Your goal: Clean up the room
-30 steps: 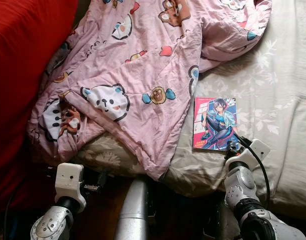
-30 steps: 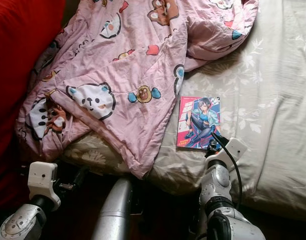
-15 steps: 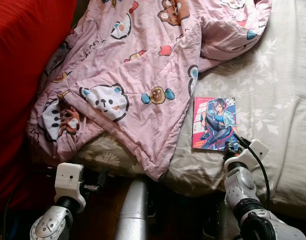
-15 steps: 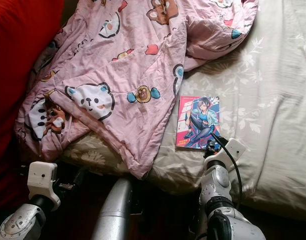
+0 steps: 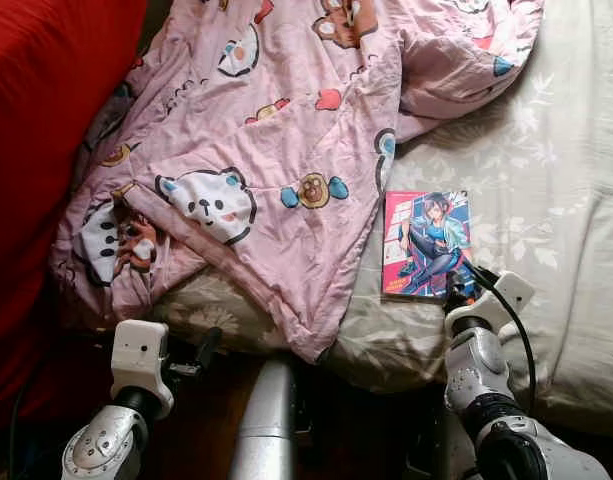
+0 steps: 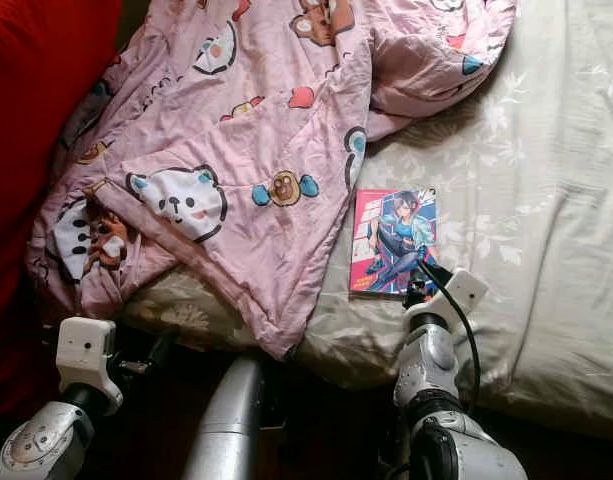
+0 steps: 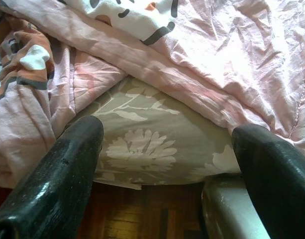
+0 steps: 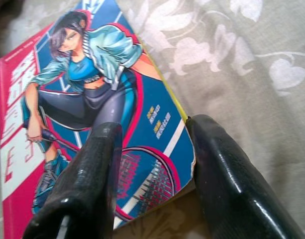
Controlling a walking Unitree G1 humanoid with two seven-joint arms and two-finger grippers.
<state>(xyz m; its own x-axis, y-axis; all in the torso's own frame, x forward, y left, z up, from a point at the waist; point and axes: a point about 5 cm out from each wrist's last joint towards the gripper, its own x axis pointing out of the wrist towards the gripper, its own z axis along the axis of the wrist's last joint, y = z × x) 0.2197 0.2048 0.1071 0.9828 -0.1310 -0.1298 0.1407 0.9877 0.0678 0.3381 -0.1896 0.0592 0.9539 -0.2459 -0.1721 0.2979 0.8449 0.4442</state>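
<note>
On the floral-sheeted bed (image 5: 546,170), at four o'clock of the pink quilt (image 5: 286,130), lies the comic book (image 5: 426,243). Our right gripper (image 8: 152,164) straddles its corner, fingers spread; next we close.

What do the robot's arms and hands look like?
Shiny silver arms with rounded joints. Each wrist carries a white boxy block. A black cable loops beside the right hand. Both it and the left hand have two long, glossy black fingers.

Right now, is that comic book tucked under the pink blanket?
No, the comic book lies uncovered on the floral sheet, beside the pink blanket's edge.
</note>
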